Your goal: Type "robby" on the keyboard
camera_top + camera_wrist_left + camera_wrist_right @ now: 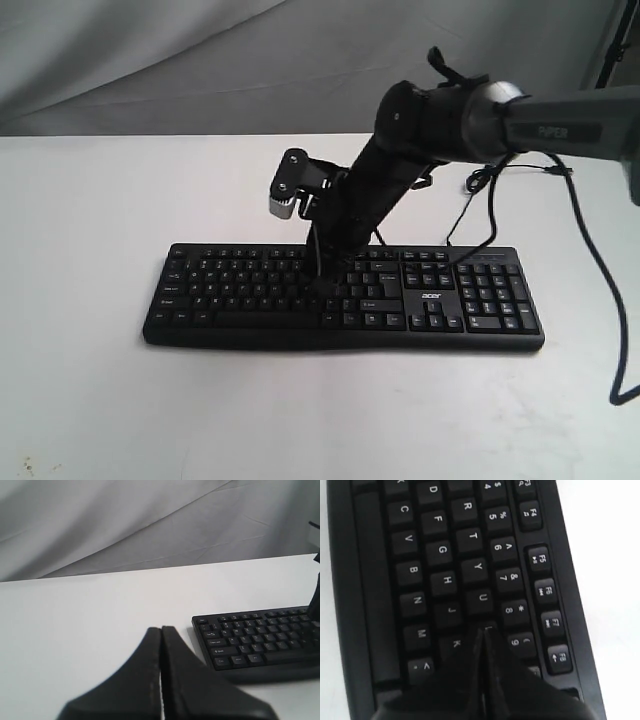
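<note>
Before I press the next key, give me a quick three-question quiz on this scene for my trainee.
1. True or false: the right jaws are shut, with their tip over the keyboard letter keys.
2. The left jaws are: A) pressing a key; B) shut, off the keyboard, above the table; C) wide open on the keyboard.
3. In the right wrist view, which letter key sits between Y and the tip?
Key: 1 true; 2 B; 3 U.
</note>
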Tool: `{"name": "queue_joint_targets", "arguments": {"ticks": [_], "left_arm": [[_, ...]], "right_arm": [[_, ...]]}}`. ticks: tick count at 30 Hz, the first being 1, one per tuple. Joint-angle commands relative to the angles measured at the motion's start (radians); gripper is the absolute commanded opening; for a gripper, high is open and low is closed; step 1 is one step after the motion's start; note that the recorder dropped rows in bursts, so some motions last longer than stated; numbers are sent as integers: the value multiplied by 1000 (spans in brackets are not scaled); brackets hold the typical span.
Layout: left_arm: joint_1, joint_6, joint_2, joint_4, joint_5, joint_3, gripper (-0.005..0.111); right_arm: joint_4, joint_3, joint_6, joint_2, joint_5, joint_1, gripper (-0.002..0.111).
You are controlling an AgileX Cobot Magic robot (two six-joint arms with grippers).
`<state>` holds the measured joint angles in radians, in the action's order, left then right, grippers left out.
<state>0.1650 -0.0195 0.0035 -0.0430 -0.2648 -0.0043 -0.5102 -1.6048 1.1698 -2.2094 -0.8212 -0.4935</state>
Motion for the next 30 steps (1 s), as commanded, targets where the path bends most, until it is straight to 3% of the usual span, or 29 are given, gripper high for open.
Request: {"name": "queue_joint_targets", "arguments": {"ticks": [1,30], "left_arm": [[6,-3,-3,-5,5,4,0],[6,-3,-3,-5,5,4,0]], "right_arm": [[-72,51,55,55,48,41,0],[-118,50,118,6,23,50,0]]}}
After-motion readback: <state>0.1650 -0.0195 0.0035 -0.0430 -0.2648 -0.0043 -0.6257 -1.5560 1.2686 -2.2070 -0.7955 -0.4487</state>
